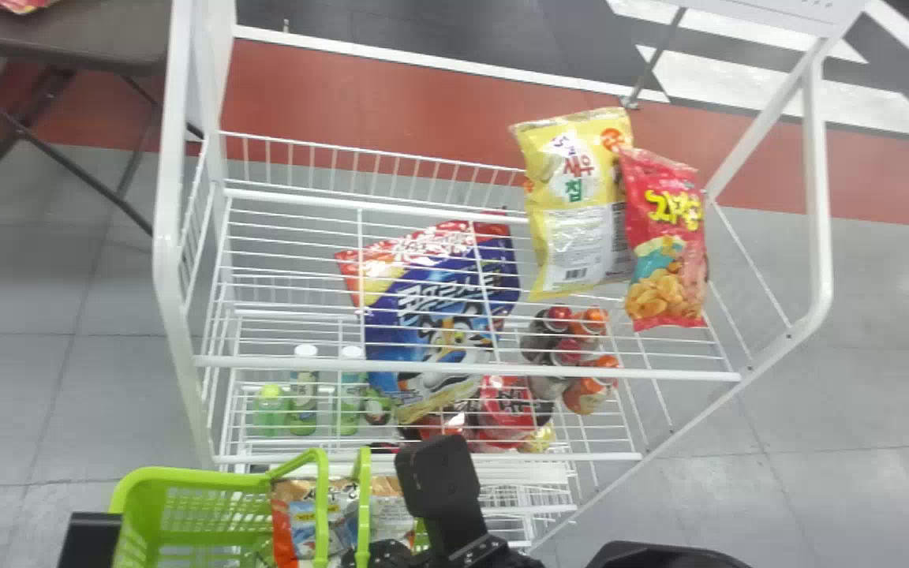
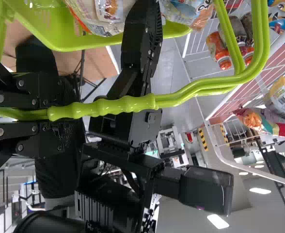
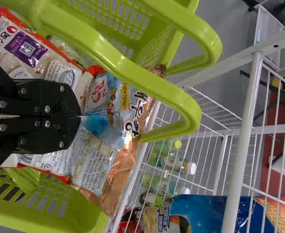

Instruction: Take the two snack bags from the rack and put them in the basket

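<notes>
A dark part of my left gripper [image 1: 90,540] shows at the head view's bottom left. In the left wrist view my left gripper [image 2: 48,114] is shut on the ridged green handle [image 2: 103,106] of the basket [image 1: 135,493]. My right gripper [image 1: 391,554] is at the basket, beside its raised handles. The right wrist view has the right gripper [image 3: 79,116] shut on an orange-and-blue snack bag [image 3: 101,150] at the basket; another bag [image 3: 28,41] lies beside it. On the rack [image 1: 462,368] are a yellow bag [image 1: 581,237], a red bag [image 1: 663,252] and a blue-red bag [image 1: 439,308].
Green-tinted bottles [image 1: 303,394], cans [image 1: 587,394] and a red pack [image 1: 506,410] stand below the rack's upper wire shelf. White side frames rise at both rack ends, the left one [image 1: 166,237] close beyond the basket. A brown table [image 1: 107,35] is at the back left.
</notes>
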Controlling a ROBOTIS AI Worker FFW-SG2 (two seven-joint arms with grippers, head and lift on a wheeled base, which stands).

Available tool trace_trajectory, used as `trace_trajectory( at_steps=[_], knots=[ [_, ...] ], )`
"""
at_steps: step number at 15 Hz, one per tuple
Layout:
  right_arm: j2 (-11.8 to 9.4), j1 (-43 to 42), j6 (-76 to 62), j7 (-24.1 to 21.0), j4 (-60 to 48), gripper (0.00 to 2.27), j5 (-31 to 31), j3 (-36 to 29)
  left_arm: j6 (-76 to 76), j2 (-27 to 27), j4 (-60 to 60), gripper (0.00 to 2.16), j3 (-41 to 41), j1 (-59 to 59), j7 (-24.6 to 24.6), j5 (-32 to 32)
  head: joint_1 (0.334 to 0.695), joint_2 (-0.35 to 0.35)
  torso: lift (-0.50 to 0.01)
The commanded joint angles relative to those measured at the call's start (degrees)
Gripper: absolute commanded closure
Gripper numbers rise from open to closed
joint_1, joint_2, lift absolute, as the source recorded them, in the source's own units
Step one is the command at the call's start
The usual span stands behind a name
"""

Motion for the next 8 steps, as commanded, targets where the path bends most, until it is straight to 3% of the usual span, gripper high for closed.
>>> trace_trajectory(
  at_steps=[1, 2, 5, 8],
  knots=[
    [0.6, -1.4, 9.5, 0.1, 0.2, 0.93, -3.2, -1.2, 0.3, -0.1, 0.1, 1.87, 0.1, -0.4, 0.1, 0.0, 0.695, -0.260, -0.011],
    [0.9, -2.0, 14.6, 0.1, 0.0, 0.05, -4.8, -2.0, 0.3, -0.1, 0.2, 1.87, 0.1, -0.5, 0.1, 0.0, 0.695, -0.260, -0.011],
    [1.5, -2.5, 17.3, 1.2, 0.5, 0.02, -6.8, -4.2, 0.3, -0.1, 0.6, 1.87, 0.0, -0.9, 0.2, 0.0, 0.695, -0.331, -0.011],
    [1.5, -0.3, 12.2, 3.0, -2.1, 0.04, -6.7, -7.1, 0.3, -0.1, 0.8, 1.87, -0.1, -1.2, 0.4, -0.2, 0.695, -0.334, -0.011]
  ],
)
